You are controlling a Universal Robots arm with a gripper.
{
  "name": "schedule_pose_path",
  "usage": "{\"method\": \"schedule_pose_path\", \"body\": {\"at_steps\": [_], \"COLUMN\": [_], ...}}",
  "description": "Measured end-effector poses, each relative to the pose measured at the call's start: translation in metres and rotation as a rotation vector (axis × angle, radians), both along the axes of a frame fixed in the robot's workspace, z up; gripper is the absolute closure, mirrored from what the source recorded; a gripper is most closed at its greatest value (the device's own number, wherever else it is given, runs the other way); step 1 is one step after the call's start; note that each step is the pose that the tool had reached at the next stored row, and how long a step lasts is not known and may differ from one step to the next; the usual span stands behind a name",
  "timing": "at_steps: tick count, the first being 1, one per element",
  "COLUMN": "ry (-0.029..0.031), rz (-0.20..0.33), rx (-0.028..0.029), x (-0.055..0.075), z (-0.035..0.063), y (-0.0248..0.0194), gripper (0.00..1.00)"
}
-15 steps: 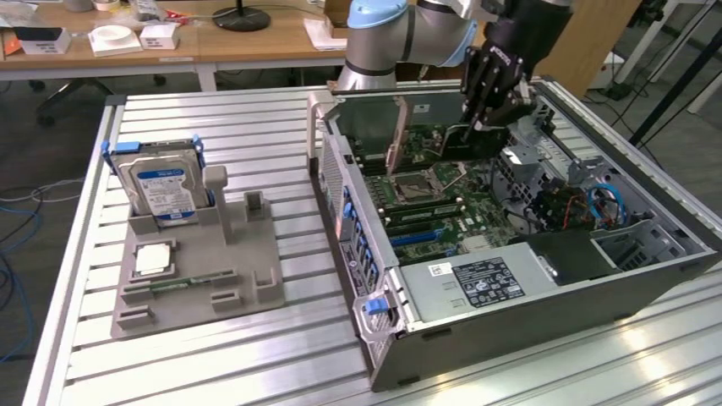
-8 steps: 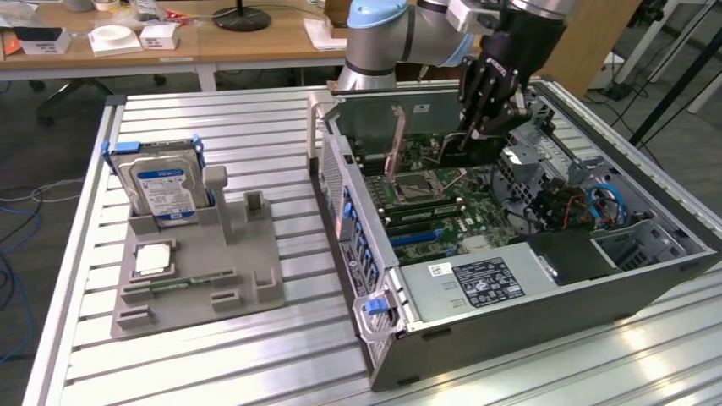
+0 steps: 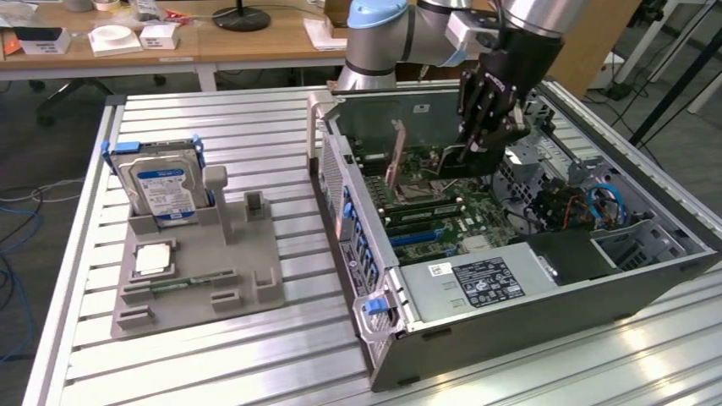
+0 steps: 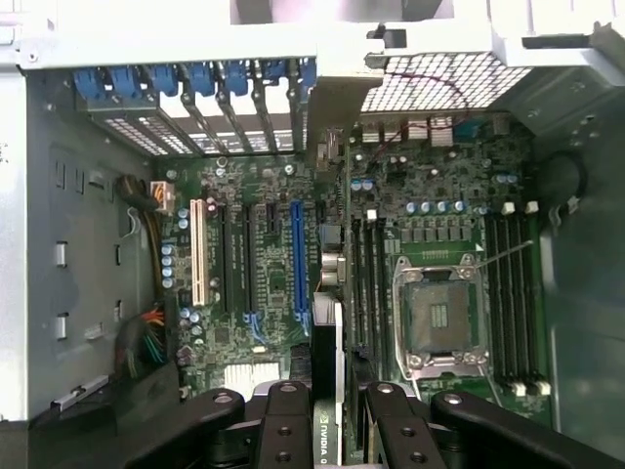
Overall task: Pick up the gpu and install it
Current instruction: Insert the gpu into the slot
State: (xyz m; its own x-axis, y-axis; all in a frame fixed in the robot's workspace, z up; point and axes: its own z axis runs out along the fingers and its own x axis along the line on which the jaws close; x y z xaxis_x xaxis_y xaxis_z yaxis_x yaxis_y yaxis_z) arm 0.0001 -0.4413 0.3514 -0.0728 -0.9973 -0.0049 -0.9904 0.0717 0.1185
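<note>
- The slatted metal table (image 3: 226, 372) carries everything: an open computer case below the pincer, and a parts holder well apart from it.
- The computer case (image 3: 508, 338) lies on its side with the cover off, and the pincer reaches down into it. It holds the motherboard, a power supply (image 3: 485, 279) near the rear end, away from the pincer, and loose cables beside that.
- The motherboard (image 4: 435, 181) lies directly beneath the pincer.
- The grey holder (image 3: 243, 262) sits outside the case, beyond the rear wall from the pincer. It holds a hard drive (image 3: 164, 190) standing upright, a processor chip (image 3: 152, 260) lying flat and a RAM stick (image 3: 181, 286) on edge in its groove.
- The gpu (image 4: 330, 430) is inside the case, not on the holder. It stands on edge above the motherboard, and its far end reaches towards the row of blue clips (image 4: 195, 78) at the rear wall.
- The pincer (image 3: 472, 156) is clamped on the gpu, with fingers (image 4: 283, 410) on both faces of the card.
- The pick-up looks done and the work appears to be at the installing step. I cannot tell whether the card's lower edge has met a slot.
- The long blue slot (image 4: 299, 254) runs parallel to the card, just beside its line. As I judge it, seating calls for the card's edge to sit squarely over its slot, the bracket to meet the rear opening, and a straight, even push down.
- The empty processor socket (image 4: 439, 318) lies near the pincer, on the side of the card away from the blue slot.
</note>
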Motion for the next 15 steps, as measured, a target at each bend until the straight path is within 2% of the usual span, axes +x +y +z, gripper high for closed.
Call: {"method": "schedule_pose_path", "body": {"at_steps": [5, 15], "ry": [0.0000, -0.0001], "rz": [0.002, 0.003], "rx": [0.0000, 0.0001], "x": [0.000, 0.000], "z": [-0.0090, -0.0273], "y": [-0.0057, -0.0060], "gripper": [0.74, 0.74]}}
